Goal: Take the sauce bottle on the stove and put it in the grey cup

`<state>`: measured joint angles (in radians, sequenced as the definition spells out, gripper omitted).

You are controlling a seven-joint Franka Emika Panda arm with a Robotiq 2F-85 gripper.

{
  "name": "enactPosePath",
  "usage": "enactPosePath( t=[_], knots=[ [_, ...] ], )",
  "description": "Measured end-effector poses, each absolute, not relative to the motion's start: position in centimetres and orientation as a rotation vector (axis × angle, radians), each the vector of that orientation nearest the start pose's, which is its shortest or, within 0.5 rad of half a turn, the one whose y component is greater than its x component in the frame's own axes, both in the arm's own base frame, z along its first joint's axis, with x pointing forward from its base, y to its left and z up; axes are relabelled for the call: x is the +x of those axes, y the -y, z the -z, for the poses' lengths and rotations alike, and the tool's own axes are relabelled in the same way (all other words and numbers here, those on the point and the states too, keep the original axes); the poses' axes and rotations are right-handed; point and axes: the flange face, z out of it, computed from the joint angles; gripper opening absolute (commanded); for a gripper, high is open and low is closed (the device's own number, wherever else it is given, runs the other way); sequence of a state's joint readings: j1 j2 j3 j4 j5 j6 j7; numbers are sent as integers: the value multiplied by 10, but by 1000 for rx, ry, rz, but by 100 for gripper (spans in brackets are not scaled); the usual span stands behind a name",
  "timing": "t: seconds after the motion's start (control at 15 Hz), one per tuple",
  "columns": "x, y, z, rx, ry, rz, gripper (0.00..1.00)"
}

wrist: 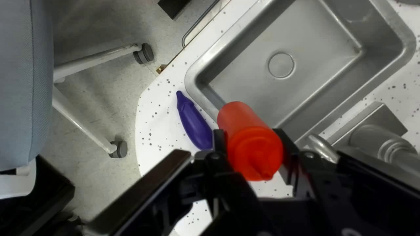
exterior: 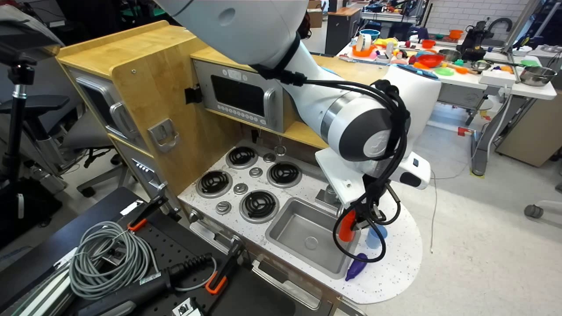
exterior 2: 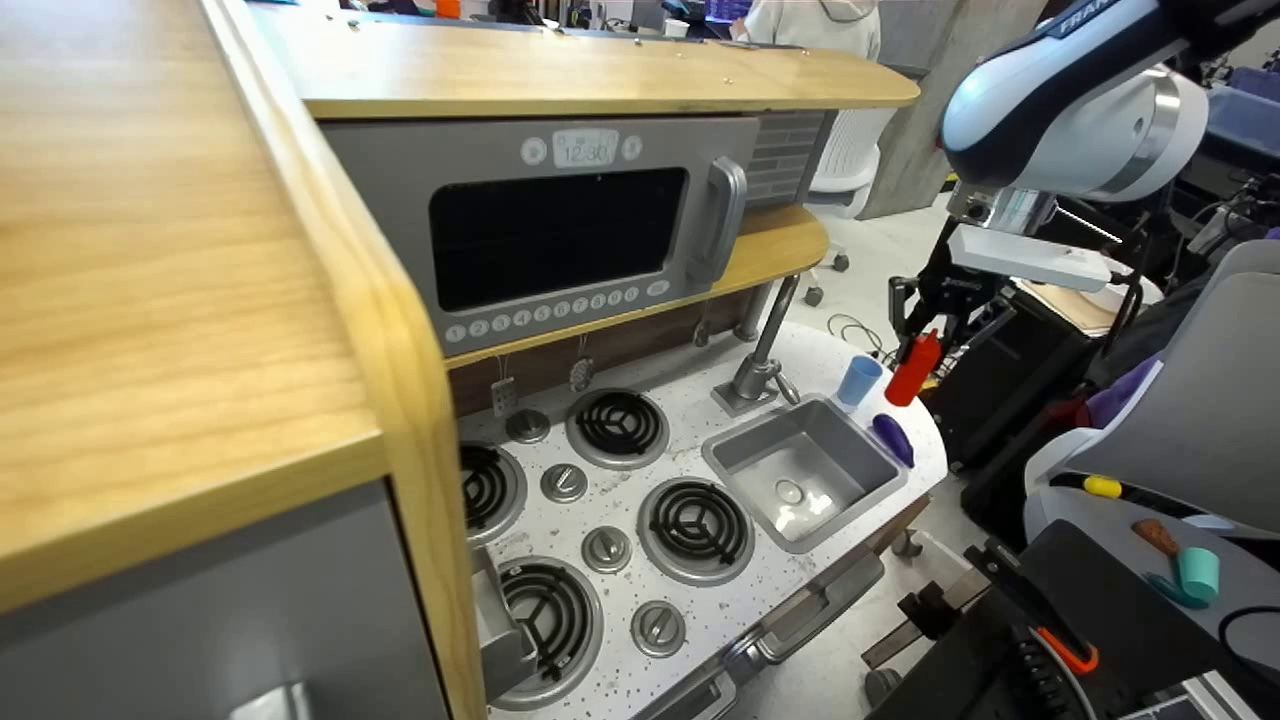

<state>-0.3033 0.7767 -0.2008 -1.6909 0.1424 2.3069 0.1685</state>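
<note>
My gripper [wrist: 251,139] is shut on the red sauce bottle [wrist: 254,152], one finger on each side. The bottle's nozzle end faces the wrist camera. In both exterior views the gripper [exterior: 358,219] [exterior 2: 928,335] holds the bottle [exterior: 347,227] [exterior 2: 912,372], somewhat tilted, above the counter's rounded end. The cup [exterior: 373,239] looks light blue rather than grey. It stands upright beside the sink, close to the bottle; it also shows in an exterior view [exterior 2: 858,381]. It is not visible in the wrist view. The white stove [exterior: 259,183] has no bottle on it.
A grey sink [exterior 2: 800,470] lies between stove and cup. The faucet [exterior 2: 765,360] rises behind it, close to the gripper's right finger in the wrist view. A purple toy eggplant [wrist: 195,124] lies by the sink. A wooden shelf with a toy microwave [exterior 2: 560,240] overhangs the stove's back.
</note>
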Motion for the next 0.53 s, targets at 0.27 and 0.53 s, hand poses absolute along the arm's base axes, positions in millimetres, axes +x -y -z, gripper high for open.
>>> enactPosePath(
  t=[0.27,0.53],
  knots=[
    [588,319,-140,-2857,-1298,-199,14],
    [586,343,-143,-2798,-1386,-198,14]
  ],
)
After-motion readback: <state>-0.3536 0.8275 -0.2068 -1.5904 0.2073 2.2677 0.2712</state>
